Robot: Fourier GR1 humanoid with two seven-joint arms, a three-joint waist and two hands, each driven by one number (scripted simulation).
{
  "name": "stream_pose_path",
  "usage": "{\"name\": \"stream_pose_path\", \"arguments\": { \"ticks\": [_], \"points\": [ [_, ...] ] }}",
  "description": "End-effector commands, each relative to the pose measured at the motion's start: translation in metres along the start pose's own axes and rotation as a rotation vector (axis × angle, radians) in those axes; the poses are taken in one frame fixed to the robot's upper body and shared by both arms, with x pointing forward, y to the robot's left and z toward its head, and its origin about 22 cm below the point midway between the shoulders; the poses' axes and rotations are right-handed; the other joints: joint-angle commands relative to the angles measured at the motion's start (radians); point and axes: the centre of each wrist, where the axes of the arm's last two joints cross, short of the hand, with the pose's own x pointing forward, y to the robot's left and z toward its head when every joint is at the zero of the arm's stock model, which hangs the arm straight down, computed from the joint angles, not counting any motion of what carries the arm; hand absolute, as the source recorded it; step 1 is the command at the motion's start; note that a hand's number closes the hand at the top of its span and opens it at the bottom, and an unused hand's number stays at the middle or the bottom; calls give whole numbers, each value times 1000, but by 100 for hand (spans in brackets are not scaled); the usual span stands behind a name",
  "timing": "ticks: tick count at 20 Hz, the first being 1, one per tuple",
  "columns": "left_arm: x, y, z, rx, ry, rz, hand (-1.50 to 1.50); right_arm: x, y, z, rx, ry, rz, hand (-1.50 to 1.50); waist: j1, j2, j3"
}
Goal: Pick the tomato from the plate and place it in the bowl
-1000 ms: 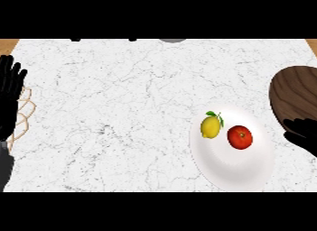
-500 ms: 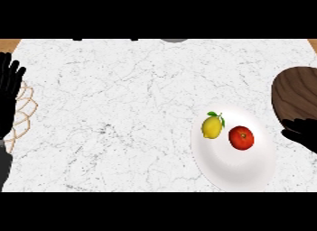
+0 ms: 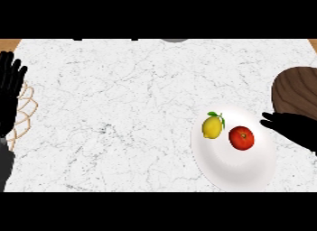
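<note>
Right hand creeping in on the tomato, nothing grabbed yet

Going left to right: our left hand (image 3: 5,97) is just resting at the left edge, fingers straight and up, sitting over some wiry basket thing (image 3: 26,110) and not moving across the last second; in the middle the marble counter (image 3: 121,113) is looking the same as before; on the white plate (image 3: 237,173) the lemon (image 3: 213,127) and the tomato (image 3: 241,138) are sitting side by side, untouched; our right hand (image 3: 300,131) is sliding in from the right, further over the plate rim than a second ago, fingertips now near the tomato but apart from it, fingers spread and holding nothing; behind it the dark wooden bowl (image 3: 300,92) is waiting, so we're guessing we're still on the reach, with the grasp and the short carry to the bowl left to do.
</note>
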Motion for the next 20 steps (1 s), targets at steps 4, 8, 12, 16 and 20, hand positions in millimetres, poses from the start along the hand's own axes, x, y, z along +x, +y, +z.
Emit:
{"name": "stream_pose_path", "arguments": {
  "ticks": [4, 8, 12, 16, 20],
  "points": [
    [-5, 2, 3, 0, 1, 9, 0, -20, 12, -18, 20, 49, 6, -150, -2, -1, 0],
    [-2, -5, -11, 3, 0, 0, 0, -21, 32, -40, 0, 27, -9, -150, -3, 0, 0],
    [-12, -2, 1, 7, 11, -5, 0, -44, 20, -42, -15, -20, -21, -150, -2, 0, 0],
    [4, -11, 9, 8, -4, -12, 0, -37, 54, -51, -3, -49, -5, -150, -2, -2, 0],
    [10, 2, 4, 5, -13, -3, 0, -39, 63, -79, 1, -53, 21, -150, 2, -1, 0]
  ]
}}
